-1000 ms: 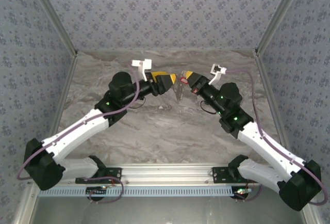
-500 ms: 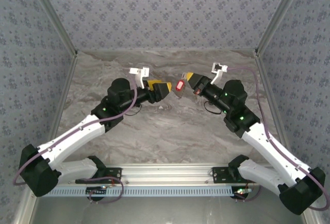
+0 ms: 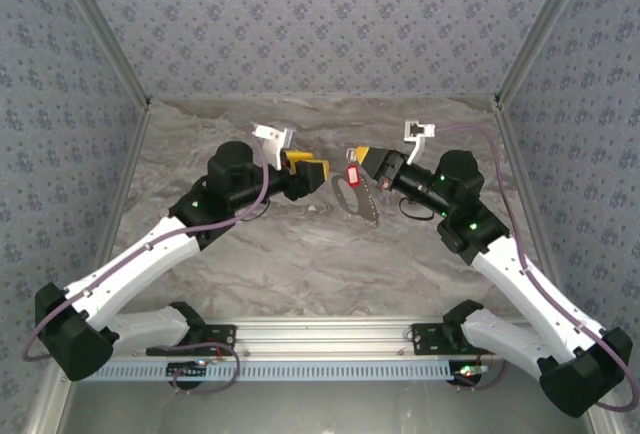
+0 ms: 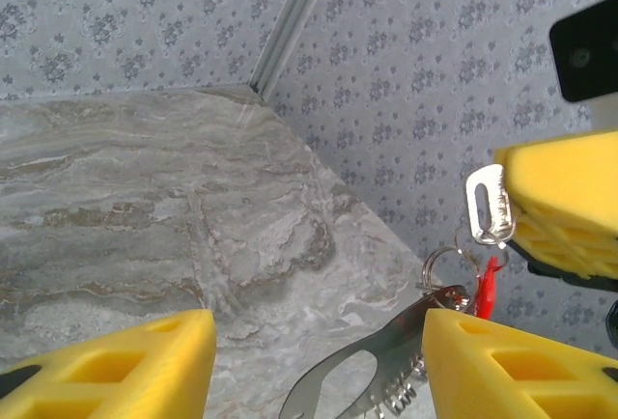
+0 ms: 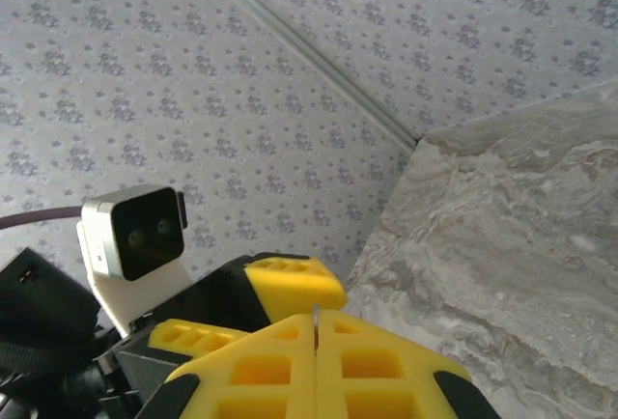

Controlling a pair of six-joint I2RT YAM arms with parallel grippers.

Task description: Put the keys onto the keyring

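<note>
My right gripper (image 3: 363, 158) is shut on a thin silver metal piece (image 4: 488, 205), seen edge-on between its pads (image 5: 316, 327). Below that piece hang a small wire ring (image 4: 439, 266), the red-headed key (image 3: 350, 175) (image 4: 490, 289) and the grey oval keyring (image 3: 358, 201) (image 4: 359, 373) with a short chain. How they link together I cannot tell. My left gripper (image 3: 320, 176) (image 4: 314, 342) is open just left of the bunch, one yellow finger on each side of the keyring loop. Its right finger (image 4: 521, 366) is close against the loop.
All of this hangs above the marbled table (image 3: 300, 254), toward the back middle. Patterned walls (image 3: 320, 24) and metal corner posts (image 3: 530, 44) close in the back and sides. In the right wrist view the left arm's camera (image 5: 135, 236) sits close behind the fingers.
The left gripper dropped slightly and its jaws narrowed. The right gripper shifted only a little, and the keyring loop now hangs lower, in plain sight below the red key.
</note>
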